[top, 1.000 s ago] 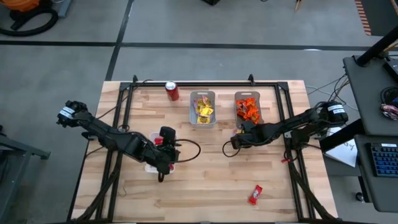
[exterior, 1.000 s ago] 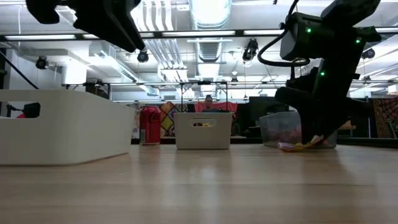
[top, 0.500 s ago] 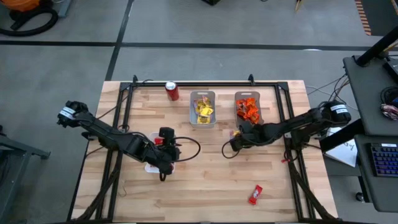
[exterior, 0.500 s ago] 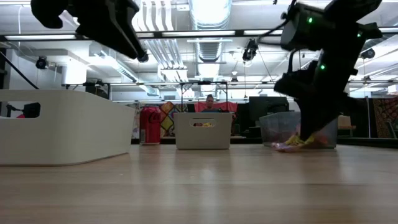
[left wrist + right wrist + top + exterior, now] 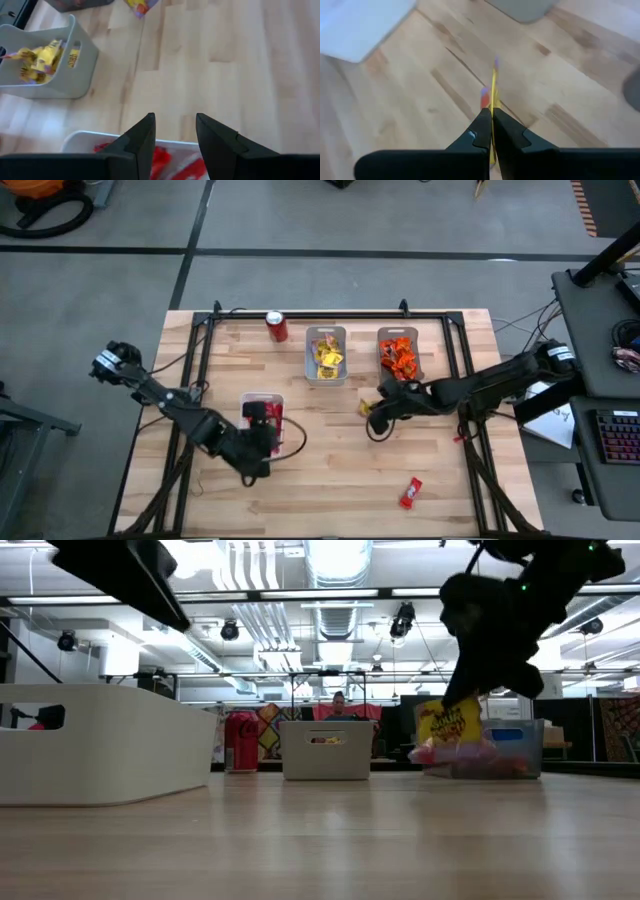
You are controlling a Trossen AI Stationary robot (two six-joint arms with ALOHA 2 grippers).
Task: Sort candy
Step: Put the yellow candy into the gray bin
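Note:
My right gripper (image 5: 372, 412) is shut on a yellow candy packet (image 5: 450, 728) and holds it in the air in front of the orange-candy tray (image 5: 398, 355). My left gripper (image 5: 173, 120) stands open over the white tray (image 5: 262, 410) of red candy, touching nothing. A grey tray (image 5: 326, 355) in the middle holds yellow candy. One red candy (image 5: 410, 492) lies flat on the table near the front right. My right gripper pinches the yellow packet's upper edge (image 5: 493, 106) between its two fingers (image 5: 481, 131), which slant down from the table's right. In the wrist view the packet shows edge-on. It hangs below the fingers, clear of the table (image 5: 320, 840).
A red soda can (image 5: 277, 326) stands at the far edge, left of the grey tray. Black frame rails (image 5: 200, 380) run along the table's left, right and far sides. Bare wood lies between the two arms and along the near edge.
My right gripper has shut on the yellow packet and risen with it; the packet lay on the table by the orange tray and now hangs clear. My left arm has swung toward the near edge and rolled its wrist, uncovering the white tray.

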